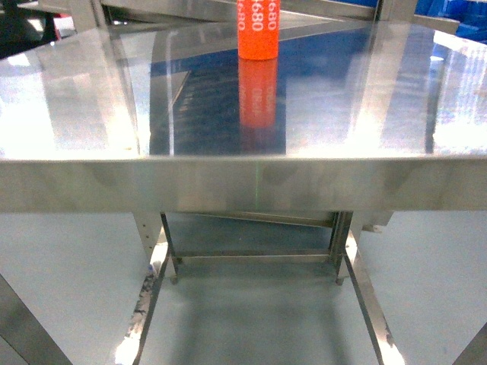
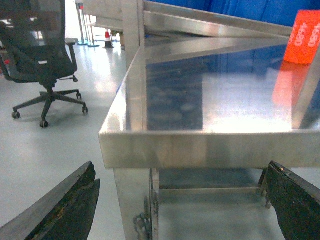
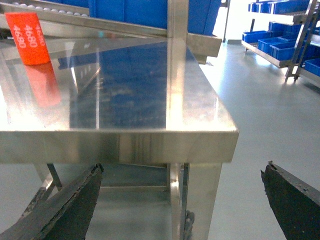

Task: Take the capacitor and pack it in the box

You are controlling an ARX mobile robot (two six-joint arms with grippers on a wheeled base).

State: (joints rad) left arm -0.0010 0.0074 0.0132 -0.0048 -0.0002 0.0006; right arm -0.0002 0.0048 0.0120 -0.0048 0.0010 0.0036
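Note:
An orange cylinder marked 4680, the capacitor (image 1: pixel 259 30), stands upright at the far middle of a shiny steel table (image 1: pixel 243 186). It shows at the upper right of the left wrist view as the capacitor (image 2: pixel 302 37) and at the upper left of the right wrist view as the capacitor (image 3: pixel 29 37). The box is out of view. My left gripper (image 2: pixel 180 200) hangs open below and in front of the table's left front corner, holding nothing. My right gripper (image 3: pixel 180 200) is open and empty by the right front corner. Neither gripper shows in the head view.
A steel upright (image 2: pixel 132 50) rises at the table's left edge and another upright (image 3: pixel 177 50) at its right edge. A black office chair (image 2: pixel 42 60) stands on the floor to the left. Blue bins (image 3: pixel 280 40) fill shelves at the right and behind the table.

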